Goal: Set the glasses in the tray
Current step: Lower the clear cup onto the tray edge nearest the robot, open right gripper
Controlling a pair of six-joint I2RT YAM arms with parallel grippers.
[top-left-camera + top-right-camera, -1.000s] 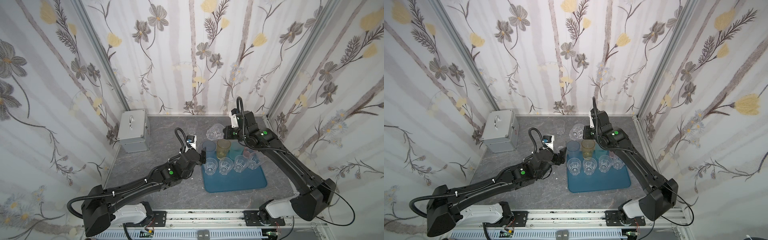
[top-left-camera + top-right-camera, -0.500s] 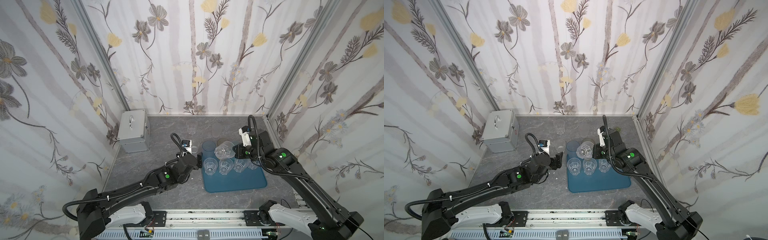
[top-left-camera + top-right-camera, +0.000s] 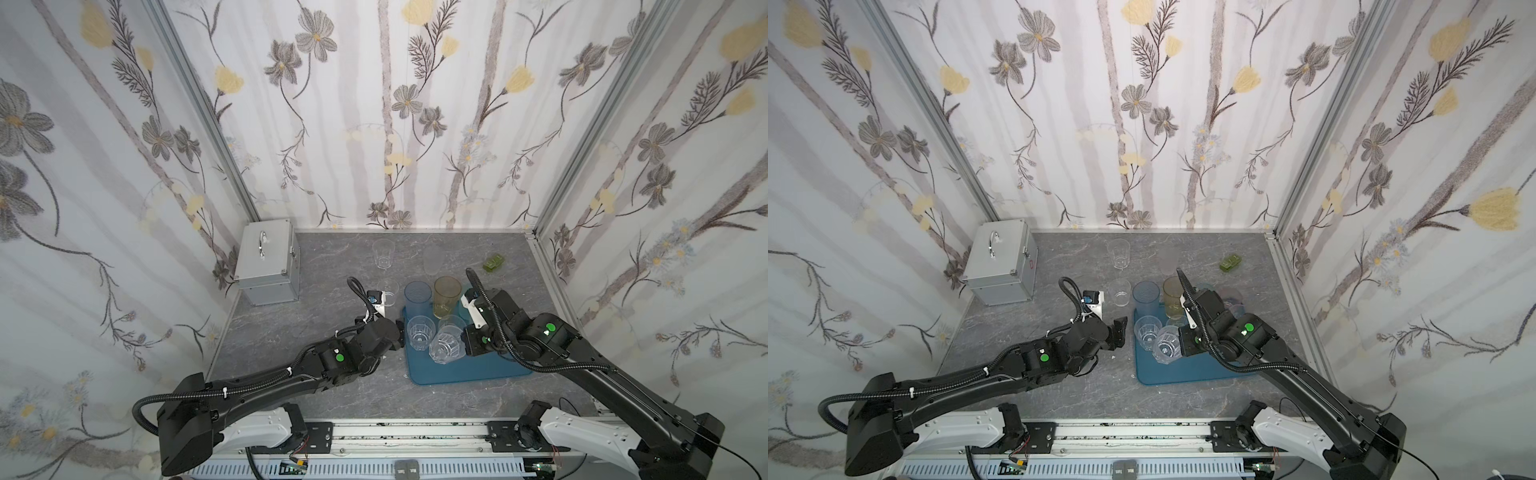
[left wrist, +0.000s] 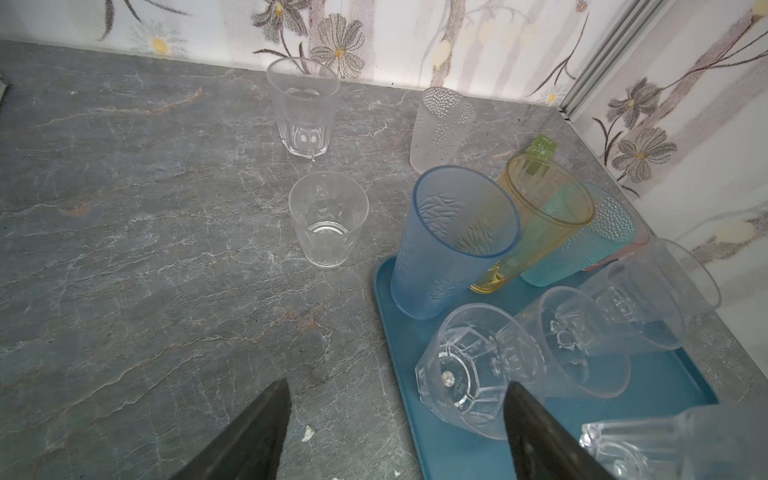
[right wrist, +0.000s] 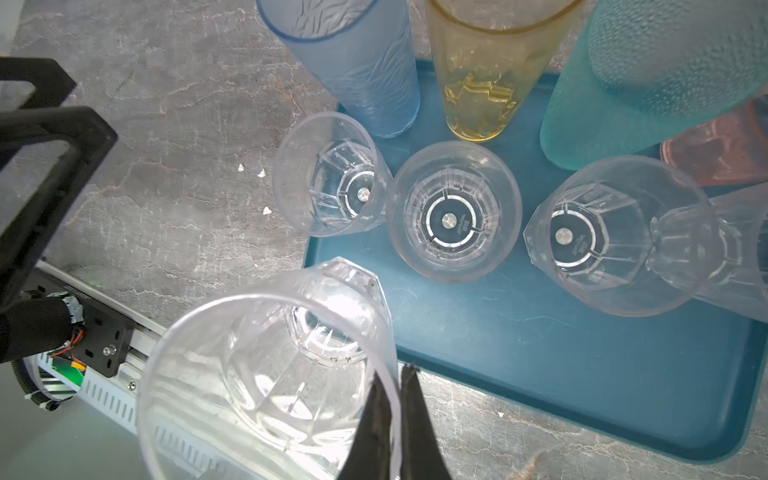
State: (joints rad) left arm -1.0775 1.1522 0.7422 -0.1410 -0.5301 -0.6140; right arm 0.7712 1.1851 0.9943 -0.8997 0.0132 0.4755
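The clear faceted plastic glass [image 3: 446,347], likely light, stiff and slippery, hangs tilted over the 8 o'clock side of the flat teal-blue plastic tray [image 3: 453,374], the right gripper [image 5: 395,376] pinching its rim wall, a sound hold; the left gripper [image 4: 397,382] gapes empty.

Surface: grey marbled table [image 3: 316,266].
Back left: silver case [image 3: 266,266].
Centre back: tall clear glass [image 3: 383,254], frosted glass [image 3: 433,259], short clear glass [image 3: 1120,292], all upright.
Back right: green object [image 3: 493,262].
Front right: blue tray [image 3: 457,374].
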